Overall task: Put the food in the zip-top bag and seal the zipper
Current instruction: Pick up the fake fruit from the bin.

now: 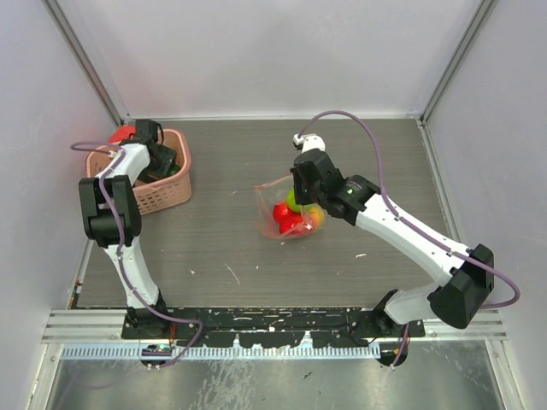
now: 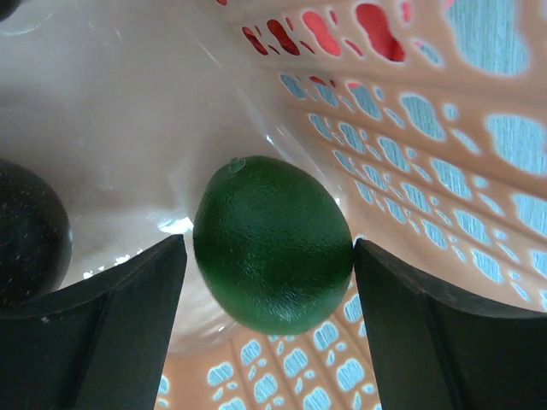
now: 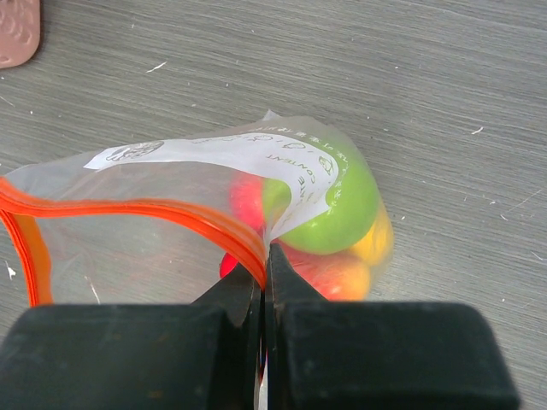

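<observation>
Glossy, crinkly clear plastic zip-top bag point(image 3: 154, 226)

Counter: grey wood-grain counter point(image 1: 256, 256), closed in by pale panels point(image 1: 273, 60) on three sides.
Far left corner: pink lattice plastic basket point(image 1: 167, 195) sits on the counter, close to the left panel.
Middle, slightly right: clear crinkly plastic zip-top bag point(image 1: 267, 205) with an orange strip point(image 3: 154, 207) along its mouth. Its filled bottom rests on the counter, well apart from the basket.
Surface marks: small white flecks point(image 1: 232, 273) scattered over the near part.
</observation>
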`<state>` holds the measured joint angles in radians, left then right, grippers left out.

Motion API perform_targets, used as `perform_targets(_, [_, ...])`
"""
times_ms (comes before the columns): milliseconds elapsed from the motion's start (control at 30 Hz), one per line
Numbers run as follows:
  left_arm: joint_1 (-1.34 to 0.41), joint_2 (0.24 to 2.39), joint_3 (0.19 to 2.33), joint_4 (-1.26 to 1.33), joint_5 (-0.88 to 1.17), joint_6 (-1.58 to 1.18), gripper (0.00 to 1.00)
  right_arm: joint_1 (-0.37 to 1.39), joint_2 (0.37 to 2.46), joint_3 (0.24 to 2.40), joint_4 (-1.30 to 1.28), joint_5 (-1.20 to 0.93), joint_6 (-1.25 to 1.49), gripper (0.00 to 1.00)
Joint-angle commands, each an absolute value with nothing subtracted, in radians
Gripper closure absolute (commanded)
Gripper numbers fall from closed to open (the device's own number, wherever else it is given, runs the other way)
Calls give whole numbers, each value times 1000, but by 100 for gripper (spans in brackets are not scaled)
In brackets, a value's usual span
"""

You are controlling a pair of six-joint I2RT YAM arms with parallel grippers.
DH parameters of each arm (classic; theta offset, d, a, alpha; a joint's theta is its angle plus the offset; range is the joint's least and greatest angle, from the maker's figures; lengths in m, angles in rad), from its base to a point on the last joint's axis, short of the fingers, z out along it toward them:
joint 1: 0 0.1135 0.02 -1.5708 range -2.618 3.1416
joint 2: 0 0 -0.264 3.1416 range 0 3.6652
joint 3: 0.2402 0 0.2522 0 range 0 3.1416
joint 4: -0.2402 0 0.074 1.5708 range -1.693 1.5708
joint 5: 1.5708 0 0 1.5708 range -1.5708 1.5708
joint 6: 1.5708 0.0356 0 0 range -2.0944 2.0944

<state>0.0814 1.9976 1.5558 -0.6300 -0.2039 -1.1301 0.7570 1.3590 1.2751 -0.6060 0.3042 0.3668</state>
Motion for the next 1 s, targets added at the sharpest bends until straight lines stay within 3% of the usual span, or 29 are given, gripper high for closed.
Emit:
perform_targets(0, [90, 2031, 1585, -565, -212, -1140, 21, 754, 1359, 1311, -564, 301, 353, 100])
perform_targets(467, [92, 1942, 1533, -543, -240, -1082, 51, 754, 1337, 1314, -568, 298, 365, 100])
perform_targets(967, [91, 1660, 1438, -556, -244, -931, 58, 754, 1339, 1337, -572, 307, 364, 100])
